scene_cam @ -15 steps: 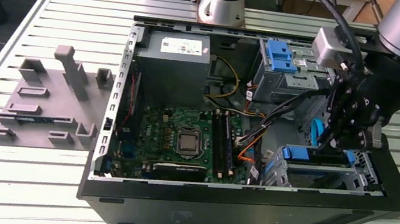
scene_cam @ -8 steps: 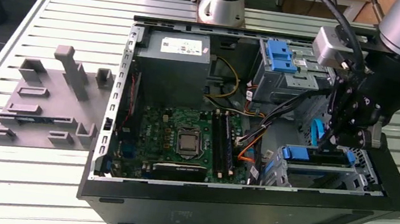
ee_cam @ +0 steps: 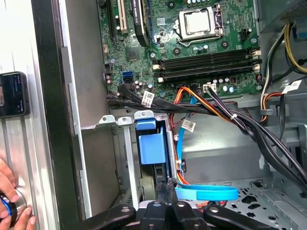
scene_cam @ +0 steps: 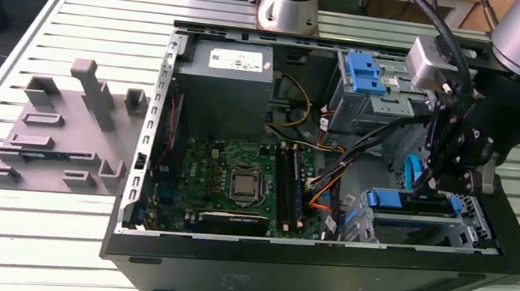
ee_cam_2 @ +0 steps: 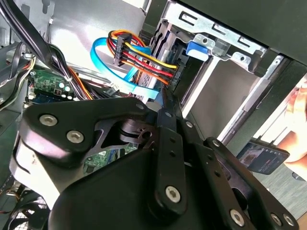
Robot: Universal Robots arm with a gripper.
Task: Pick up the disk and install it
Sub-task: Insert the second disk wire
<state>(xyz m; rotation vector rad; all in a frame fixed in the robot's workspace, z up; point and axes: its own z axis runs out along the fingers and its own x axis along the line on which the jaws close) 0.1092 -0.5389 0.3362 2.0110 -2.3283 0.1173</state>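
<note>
The disk [ee_cam: 151, 143], seen by its blue carrier frame, sits edge-on in a slot of the metal drive cage [ee_cam: 125, 158] at the case's front corner. In the exterior view the blue carrier [scene_cam: 400, 201] shows in that cage [scene_cam: 448, 232] at the exterior view's right. My gripper [scene_cam: 432, 187] reaches down into the case directly above it. In both wrist views its two black fingers are pressed together, and the gripper [ee_cam: 165, 188] has its tips at the dark end of the disk. The gripper [ee_cam_2: 165, 98] points almost straight down, at the disk in the cage.
The open computer case [scene_cam: 325, 261] holds a green motherboard [scene_cam: 236, 180], a grey power supply box [scene_cam: 223, 81] and black cable bundles [ee_cam: 230, 117]. A blue flat cable [ee_cam: 206, 193] loops near the fingers. A bare blue bracket [scene_cam: 364, 70] stands in the far bay. A hand [ee_cam: 8, 191] and a phone [ee_cam: 12, 93] lie outside the case.
</note>
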